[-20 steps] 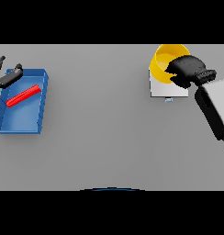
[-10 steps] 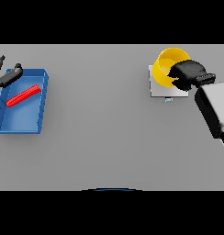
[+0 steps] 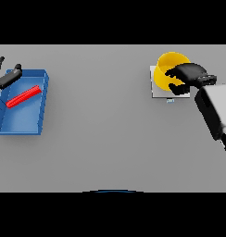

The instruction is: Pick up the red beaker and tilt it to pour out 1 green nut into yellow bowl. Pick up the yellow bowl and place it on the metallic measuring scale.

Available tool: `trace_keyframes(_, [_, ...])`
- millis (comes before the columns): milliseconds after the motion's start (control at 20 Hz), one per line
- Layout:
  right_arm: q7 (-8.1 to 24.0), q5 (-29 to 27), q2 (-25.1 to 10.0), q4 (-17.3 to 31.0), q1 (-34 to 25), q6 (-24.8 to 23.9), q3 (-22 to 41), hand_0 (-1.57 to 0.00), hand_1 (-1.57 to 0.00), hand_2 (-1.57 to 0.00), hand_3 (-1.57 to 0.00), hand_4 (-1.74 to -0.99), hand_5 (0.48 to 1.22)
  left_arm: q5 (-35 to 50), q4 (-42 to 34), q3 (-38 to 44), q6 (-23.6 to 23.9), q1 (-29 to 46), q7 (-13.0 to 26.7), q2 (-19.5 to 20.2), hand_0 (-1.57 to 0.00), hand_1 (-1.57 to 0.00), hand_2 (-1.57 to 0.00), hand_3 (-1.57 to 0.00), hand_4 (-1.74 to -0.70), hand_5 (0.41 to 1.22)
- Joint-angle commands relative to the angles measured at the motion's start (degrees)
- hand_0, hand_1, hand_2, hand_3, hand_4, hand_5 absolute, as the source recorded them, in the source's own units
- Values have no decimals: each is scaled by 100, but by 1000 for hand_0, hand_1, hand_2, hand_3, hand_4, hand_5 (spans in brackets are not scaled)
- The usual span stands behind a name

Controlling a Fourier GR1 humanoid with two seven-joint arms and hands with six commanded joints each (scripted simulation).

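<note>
The yellow bowl (image 3: 166,65) sits on the metallic measuring scale (image 3: 157,93) at the far right of the table. My right hand (image 3: 189,72) is at the bowl's right side with its fingers curled over the rim. A red beaker (image 3: 24,96) lies slantwise on its side in the blue tray (image 3: 21,123) at the far left. My left hand (image 3: 4,78) hovers open at the tray's far left corner, holding nothing. No green nut shows; part of the bowl's inside is covered by my fingers.
My right forearm (image 3: 216,111) slants from the right edge up to the bowl. A small readout tab (image 3: 170,100) juts from the scale's near edge. Bare grey table lies between tray and scale.
The bowl and my right hand have sunk slightly toward the scale. My left hand has shifted a little at the tray's corner.
</note>
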Motion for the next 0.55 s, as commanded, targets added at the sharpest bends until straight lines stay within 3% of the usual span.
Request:
trace_keyframes(0, [59,-26,15,8,9,61,-15,-605,-556,-470,-391,-1496,890,3,41,-9,1,-50,51,-33,1,1,1,1,-840,764])
trace_keyframes(200, [0,27,-33,49,-53,128,38,-247,-243,-192,-164,-1448,824,-29,-27,-35,43,-30,88,-43,1,1,1,1,-834,750])
trace_keyframes(500, [90,57,-59,-91,81,292,134,-64,-63,-50,-42,-1390,779,-47,-104,-49,63,16,97,-29,1,1,1,1,-833,760])
